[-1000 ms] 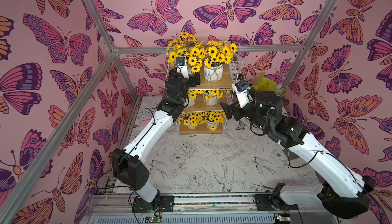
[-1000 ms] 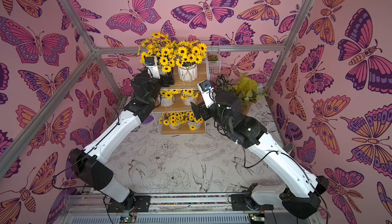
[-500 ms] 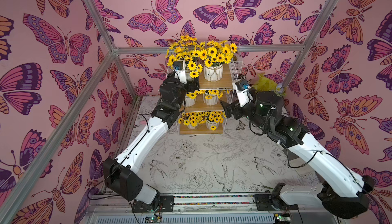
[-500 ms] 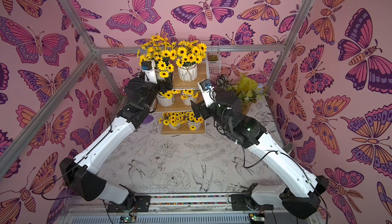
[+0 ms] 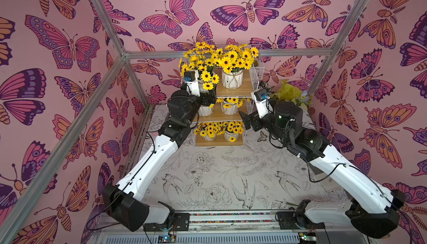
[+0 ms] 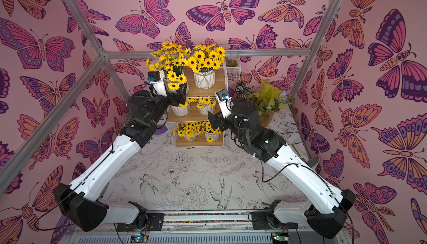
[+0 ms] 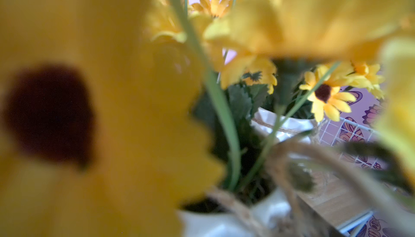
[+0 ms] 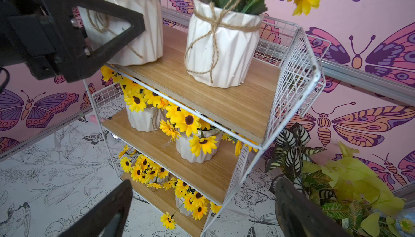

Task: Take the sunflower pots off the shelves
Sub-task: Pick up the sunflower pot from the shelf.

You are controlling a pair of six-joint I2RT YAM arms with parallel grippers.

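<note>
Pink walls [image 5: 69, 46] printed with butterflies closed in a counter [image 5: 219, 175] covered in black-and-white drawings of birds and flowers. At the counter's back, against the wall, stood the shelves [image 5: 232, 90]. The six sunflower pots [image 5: 232, 79] were all at the rack, two to a tier.

The left pincer [image 6: 178, 90] was at the top tier, closed around the left top-tier pot [image 8: 139, 33]. In the right wrist view one of its black triangular fingers [image 8: 116, 40] lay against that pot's ribbed wall, at the board's front left corner. Whether the pot's base rested on the board or hung just clear of it could not be told. The left wrist view was filled with blurred yellow petals, with a white rim and twine close under the lens.

The right top-tier pot [image 8: 215, 51] stood upright on the board beside it, apart from both arms. The right pincer [image 8: 203, 186] hung wide and empty in front of the shelves' right side, near the lower tiers and touching nothing. A leafy plant [image 6: 265, 97] in an amber pot sat on the counter just right of the rack.
</note>
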